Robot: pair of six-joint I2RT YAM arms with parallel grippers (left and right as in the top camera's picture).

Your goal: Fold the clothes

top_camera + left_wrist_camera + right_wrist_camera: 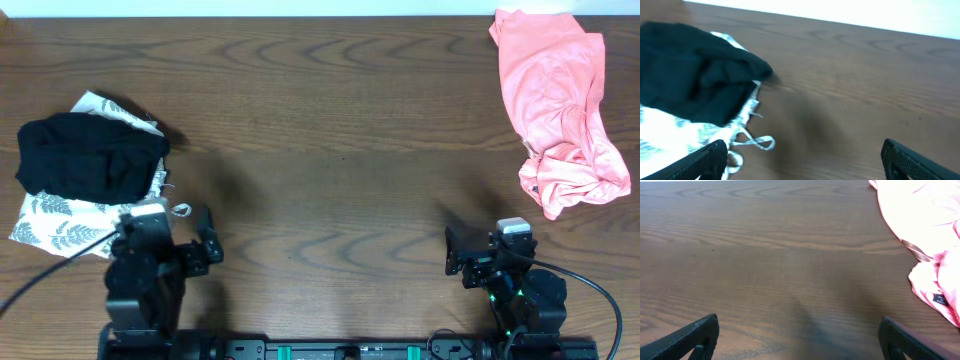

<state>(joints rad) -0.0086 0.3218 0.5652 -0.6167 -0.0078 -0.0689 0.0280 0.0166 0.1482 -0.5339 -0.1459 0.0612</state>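
Observation:
The clothes lie in two places. At the left, a black garment [90,155] [695,80] is bundled on top of a white leaf-print garment [55,222] [670,132]. A salmon-pink garment [560,100] [920,215] lies crumpled at the far right. My left gripper [172,238] [802,150] stands open near the front edge, just right of the leaf-print cloth, with nothing between its fingers. My right gripper [487,252] [799,325] is open over bare wood, below and left of the pink garment, holding nothing.
A white cord loop [757,141] from the leaf-print garment lies on the wooden table [330,130] beside my left finger [705,157]. A small black label [940,299] shows on the pink garment's lower fold.

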